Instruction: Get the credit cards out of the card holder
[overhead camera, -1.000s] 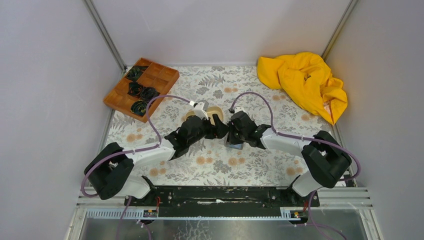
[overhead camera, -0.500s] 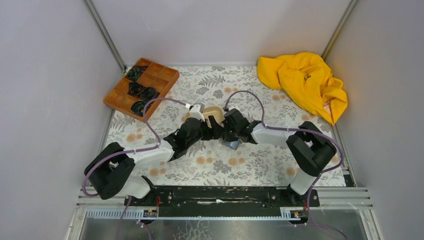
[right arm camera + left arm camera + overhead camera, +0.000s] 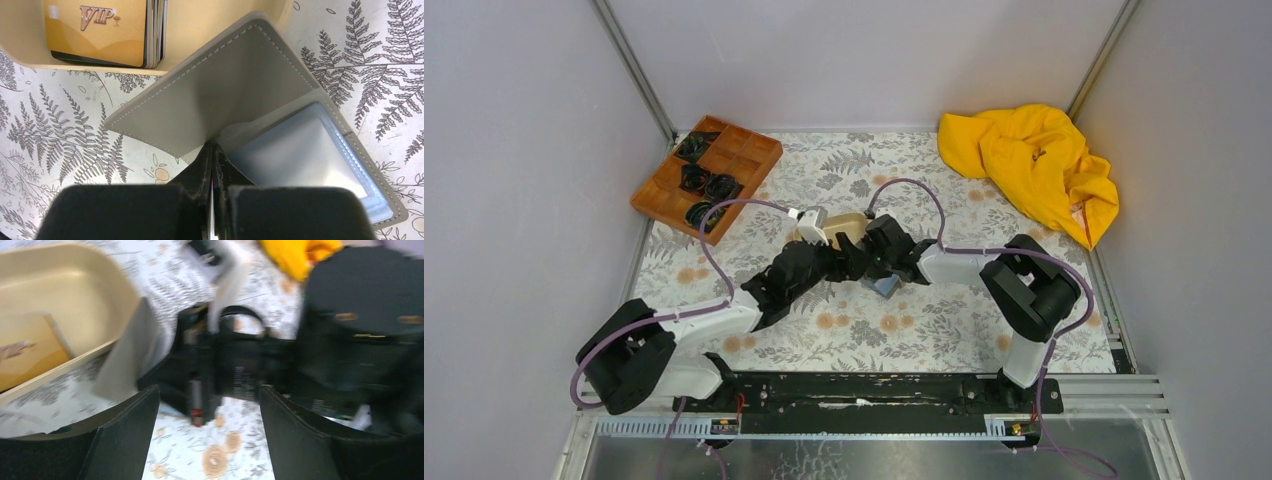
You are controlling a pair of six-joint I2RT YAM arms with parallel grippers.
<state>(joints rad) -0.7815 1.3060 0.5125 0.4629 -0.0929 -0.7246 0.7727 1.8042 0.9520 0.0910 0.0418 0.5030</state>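
The card holder (image 3: 215, 95) lies open on the flowered cloth beside the beige oval tray (image 3: 210, 15), one grey flap raised, a clear pocket on the other half. My right gripper (image 3: 212, 150) is shut on the holder itself, at its fold. A stack of credit cards (image 3: 100, 30), a gold one on top, lies in the tray. In the top view the holder (image 3: 886, 286) shows under the right gripper (image 3: 876, 268). My left gripper (image 3: 209, 390) is open and empty, facing the raised flap (image 3: 127, 355) with a gap between.
A brown compartment tray (image 3: 707, 175) with dark coiled items sits at the back left. A crumpled yellow cloth (image 3: 1032, 165) lies at the back right. The two wrists nearly touch at the table's middle (image 3: 864, 262). Grey walls close in both sides.
My right arm has swung left toward the beige tray, and the holder has shifted a little left with it. My left arm has drawn slightly back and left.
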